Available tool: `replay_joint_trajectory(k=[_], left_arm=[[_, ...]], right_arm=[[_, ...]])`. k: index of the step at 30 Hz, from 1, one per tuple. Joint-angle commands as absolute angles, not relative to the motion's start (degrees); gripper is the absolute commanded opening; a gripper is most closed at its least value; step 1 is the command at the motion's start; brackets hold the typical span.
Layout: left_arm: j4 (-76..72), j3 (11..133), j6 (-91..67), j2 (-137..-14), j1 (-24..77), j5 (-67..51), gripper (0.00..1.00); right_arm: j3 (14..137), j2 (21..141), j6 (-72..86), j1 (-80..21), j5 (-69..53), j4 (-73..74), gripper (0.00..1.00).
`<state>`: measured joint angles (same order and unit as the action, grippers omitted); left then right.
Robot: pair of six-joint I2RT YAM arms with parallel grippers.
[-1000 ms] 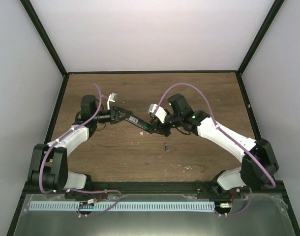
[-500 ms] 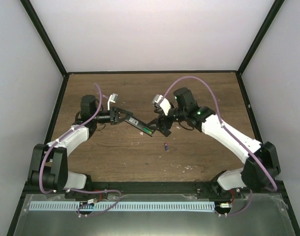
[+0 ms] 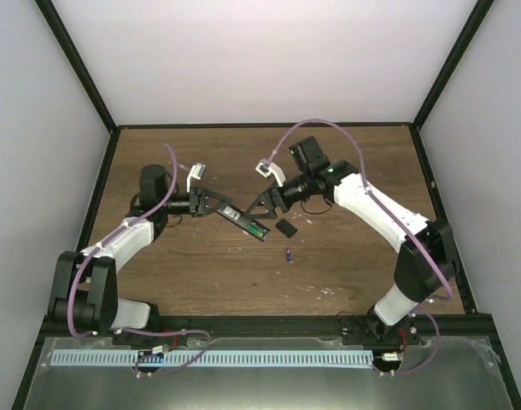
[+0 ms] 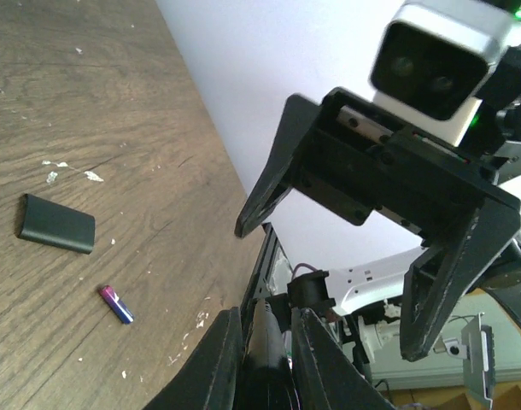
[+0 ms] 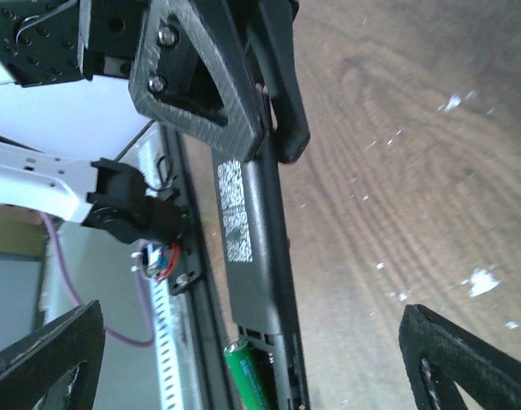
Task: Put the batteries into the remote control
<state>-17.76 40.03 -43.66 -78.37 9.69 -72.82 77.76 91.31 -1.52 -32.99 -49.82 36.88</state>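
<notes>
One green battery (image 5: 248, 376) sits in the remote control (image 5: 252, 248) my left claw (image 3: 218, 204) is pinching; right claw (image 4: 326, 286) spread wide, so any tilt could spill it onto the desk (image 3: 201, 273).

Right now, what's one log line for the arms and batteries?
left gripper: shut on slim black remote control | right gripper: open | green battery: in remote control | purple battery: on wooden table

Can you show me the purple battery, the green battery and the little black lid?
purple battery (image 4: 115, 304), left wrist view, its middle.
green battery (image 5: 246, 376), right wrist view, its green side.
black lid (image 3: 286, 228), top view, its flat top.
</notes>
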Motion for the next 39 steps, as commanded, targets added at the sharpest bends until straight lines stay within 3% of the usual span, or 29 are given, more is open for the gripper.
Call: replay_joint_trajectory(k=[1,7,27,39], left_arm=[[-19.06,41.91,-41.98,-76.65,9.79,-75.38,0.0],[-19.6,42.09,-41.95,-75.98,9.88,-75.72,0.0],[-18.19,42.82,-39.48,-75.96,9.88,-74.98,0.0],[-16.51,43.22,-37.68,-75.47,9.93,-74.19,0.0]], right_arm=[[79.43,93.05,1.21,-33.06,-57.47,43.22,0.86],[78.51,94.39,0.68,-33.0,-58.84,44.45,0.84],[78.78,98.06,2.18,-33.05,-65.21,45.32,0.56],[79.46,99.13,2.59,-33.13,-65.22,45.53,0.46]])
